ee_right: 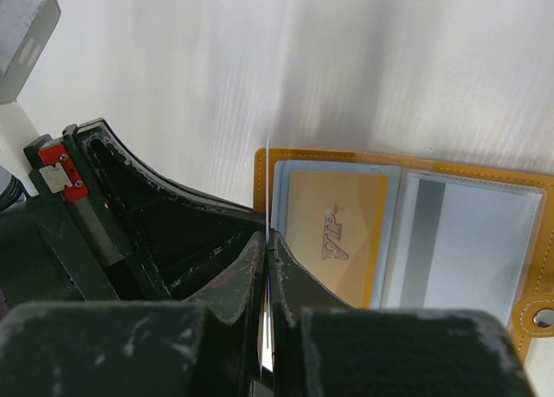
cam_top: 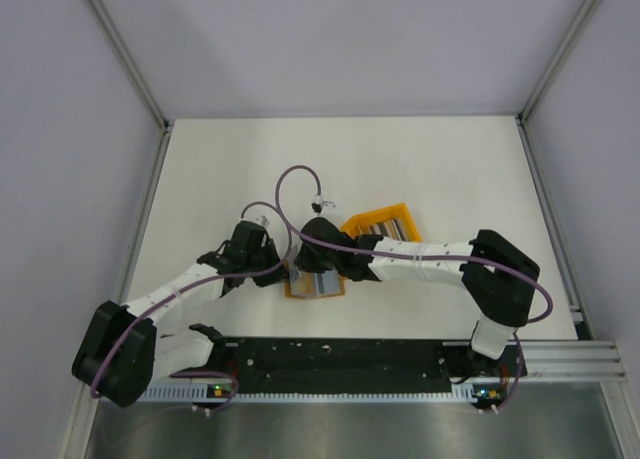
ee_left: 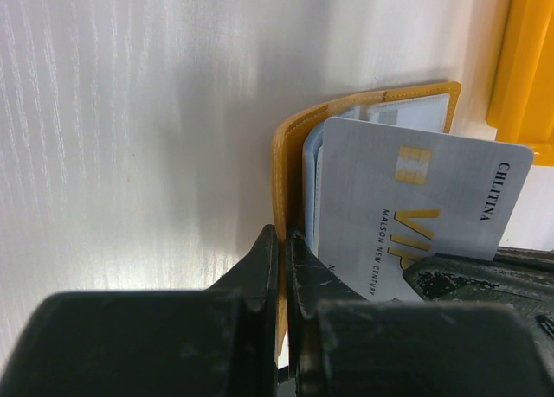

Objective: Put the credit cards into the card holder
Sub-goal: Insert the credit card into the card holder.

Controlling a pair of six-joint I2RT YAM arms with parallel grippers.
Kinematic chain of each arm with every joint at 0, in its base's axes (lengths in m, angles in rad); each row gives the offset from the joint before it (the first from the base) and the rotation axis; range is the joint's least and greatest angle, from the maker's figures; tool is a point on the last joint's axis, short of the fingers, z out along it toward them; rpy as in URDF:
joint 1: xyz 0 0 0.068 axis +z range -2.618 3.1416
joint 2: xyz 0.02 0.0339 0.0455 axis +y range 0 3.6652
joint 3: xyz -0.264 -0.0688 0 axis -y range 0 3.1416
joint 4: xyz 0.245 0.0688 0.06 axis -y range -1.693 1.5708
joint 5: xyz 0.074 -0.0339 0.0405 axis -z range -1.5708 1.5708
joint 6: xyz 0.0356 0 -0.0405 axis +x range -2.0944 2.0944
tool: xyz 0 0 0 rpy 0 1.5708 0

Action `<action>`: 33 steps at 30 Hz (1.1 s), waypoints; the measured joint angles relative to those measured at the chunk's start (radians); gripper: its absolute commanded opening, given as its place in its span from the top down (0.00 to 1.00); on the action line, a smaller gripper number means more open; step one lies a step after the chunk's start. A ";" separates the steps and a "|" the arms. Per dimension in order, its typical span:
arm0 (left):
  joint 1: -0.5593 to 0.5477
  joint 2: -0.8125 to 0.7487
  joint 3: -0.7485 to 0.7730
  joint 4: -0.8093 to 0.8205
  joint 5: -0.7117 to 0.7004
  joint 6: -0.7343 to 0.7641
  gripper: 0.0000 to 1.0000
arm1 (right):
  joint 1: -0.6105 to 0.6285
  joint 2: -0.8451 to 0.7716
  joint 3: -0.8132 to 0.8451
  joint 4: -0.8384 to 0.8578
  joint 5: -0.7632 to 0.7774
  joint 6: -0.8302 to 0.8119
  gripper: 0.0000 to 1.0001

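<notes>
Left gripper (ee_left: 283, 239) clamps card holder (ee_left: 291, 142), right gripper (ee_right: 267, 241) card (ee_left: 372, 194).

2 arms (cam_top: 420, 261) angled inward, left hand (ee_left: 281, 241) closed, right hand (ee_right: 267, 240) closed

The setting is a robotics laboratory test cell, not a domestic or retail space. Indicators:

- A plain white table (cam_top: 400, 159) is enclosed on three sides by blank pale wall panels (cam_top: 330, 39).
- Bare aluminium posts (cam_top: 125, 49) join the panels at the far corners of the table.
- A black mounting rail (cam_top: 340, 357) along the near edge carries the left arm (cam_top: 165, 299) and the right arm (cam_top: 420, 262).
- Purple cables (cam_top: 297, 168) run exposed along both arms.
- A slotted aluminium extrusion (cam_top: 580, 357) lies at the near right corner.
- A grey sheet (cam_top: 350, 429), probably metal, lies below the rail.
</notes>
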 measured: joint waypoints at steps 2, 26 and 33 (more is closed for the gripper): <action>0.000 0.000 0.002 0.000 0.000 0.000 1.00 | 0.000 0.000 0.000 0.001 -0.003 0.000 1.00; 0.000 0.000 0.003 -0.002 -0.004 0.000 1.00 | -0.008 0.031 0.000 -0.006 -0.016 0.016 1.00; 0.000 0.000 0.003 -0.001 -0.004 -0.002 1.00 | -0.006 0.031 0.012 -0.047 0.005 0.004 1.00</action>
